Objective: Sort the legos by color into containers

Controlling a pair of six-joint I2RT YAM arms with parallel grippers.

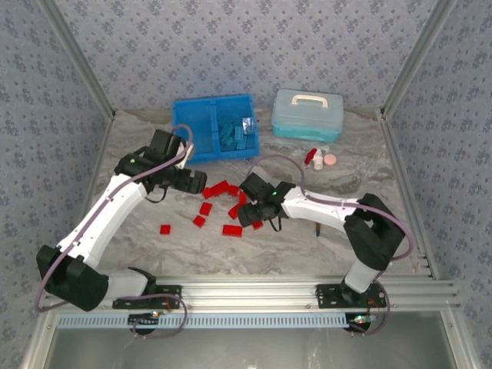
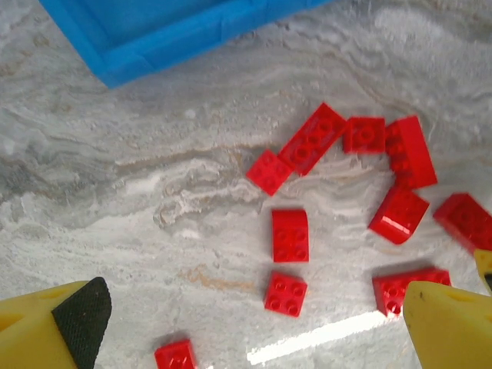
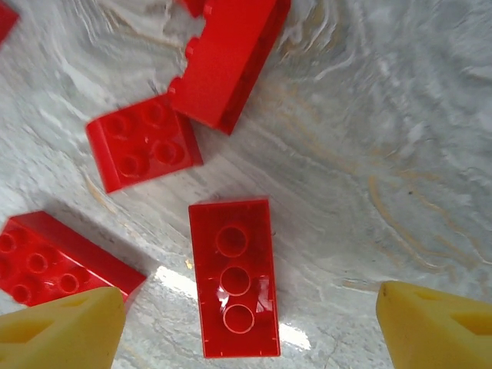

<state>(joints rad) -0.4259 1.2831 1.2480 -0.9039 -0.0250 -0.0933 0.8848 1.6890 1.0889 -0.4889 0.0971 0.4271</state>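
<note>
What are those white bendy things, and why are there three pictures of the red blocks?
The white bendy things are two robot arms bolted to the near edge of a grey marbled table. Each ends in a pincer with two yellow fingers. One picture comes from a camera up high. The other two come from little cameras on the arms' wrists, so the blocks look big there.

Small red plastic bricks lie scattered on the table. The light blue plastic bricks already sit in the right half of the bright blue plastic tray. Its left half looks empty. To the right of it stands a pale blue lidded case.

The left pincer is open above the red bricks, holding nothing. The right pincer is open too, with one upside-down red brick between its fingers.
</note>
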